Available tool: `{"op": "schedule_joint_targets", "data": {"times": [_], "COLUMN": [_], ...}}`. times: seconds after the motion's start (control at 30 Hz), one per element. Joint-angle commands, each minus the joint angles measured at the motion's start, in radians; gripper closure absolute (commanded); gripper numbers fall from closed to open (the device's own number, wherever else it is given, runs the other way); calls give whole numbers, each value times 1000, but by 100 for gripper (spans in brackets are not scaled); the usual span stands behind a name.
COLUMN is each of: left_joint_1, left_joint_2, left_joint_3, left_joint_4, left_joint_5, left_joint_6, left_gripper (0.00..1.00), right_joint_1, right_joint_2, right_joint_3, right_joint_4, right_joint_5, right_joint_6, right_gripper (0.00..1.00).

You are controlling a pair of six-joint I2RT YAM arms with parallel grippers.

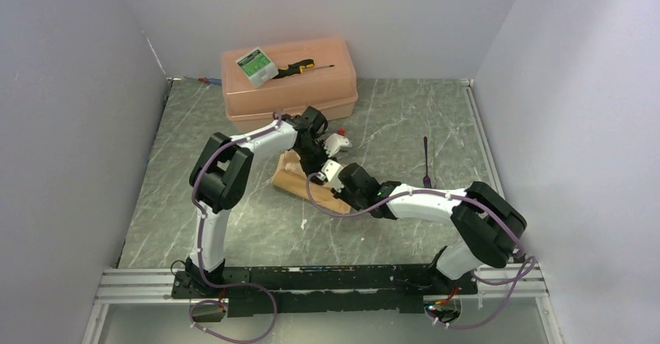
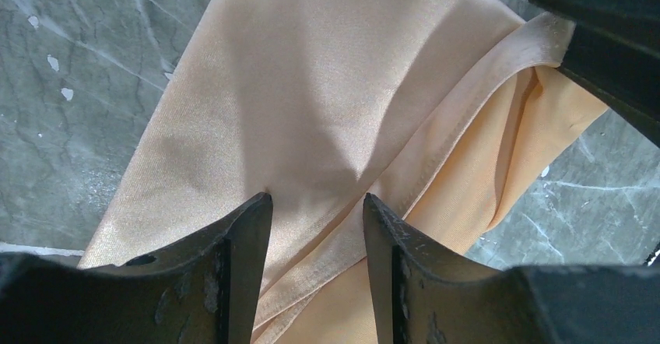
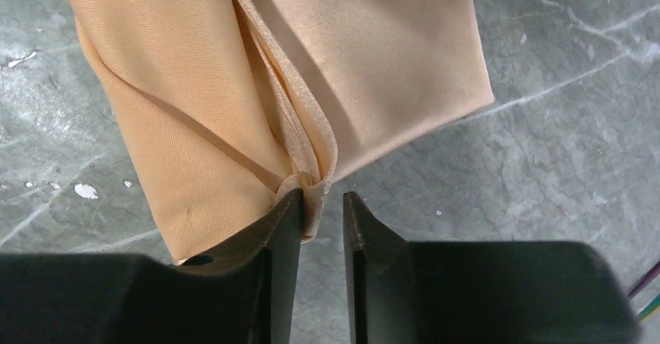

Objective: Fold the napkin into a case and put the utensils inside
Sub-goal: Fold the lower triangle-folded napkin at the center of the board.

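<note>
Loosely, right gripper sits slightly parted around the napkin hem, left gripper spread over its fold, table visible alongside.

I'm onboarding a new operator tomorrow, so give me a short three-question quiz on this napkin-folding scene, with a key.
1. True or false: the screwdriver lies on the table beside the napkin.
2. Where is the purple utensil? A) tucked inside the napkin B) on the table, apart from the napkin, on the right arm's side C) held in a gripper
3. What does the green-and-white box rest on?
Key: 1. False, it lies on top of the peach plastic box. 2. B. 3. The lid of the peach plastic box.
</note>
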Motion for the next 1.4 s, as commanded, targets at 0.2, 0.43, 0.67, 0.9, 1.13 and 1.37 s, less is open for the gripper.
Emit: {"op": "schedule_joint_targets", "data": {"times": [0.2,0.43,0.67,0.9,1.13,1.37], "left_joint_1": [15,16,18,17,19,23], "left_joint_2": [30,24,29,31,38,34], "left_joint_3": [64,56,64,63,71,74], "left_joint_4": [-75,-75,-78,-81,-90,-98], "left_joint_5": [25,29,30,31,32,31], "left_joint_6": [-6,-11,-15,-16,-16,-9], "left_gripper": [47,47,48,48,48,48], "right_joint_1": [-54,-99,-99,-92,-95,-124], "right_joint_2": [-122,-203,-301,-259,-119,-72], "right_joint_3": [48,23,12,-6,6,-41], "right_joint_4": [-15,-5,4,53,137,225], "right_joint_5": [-5,-67,-228,-313,-289,-218], "right_joint_6": [91,157,239,240,262,328], "right_gripper": [56,53,48,40,73,98]}}
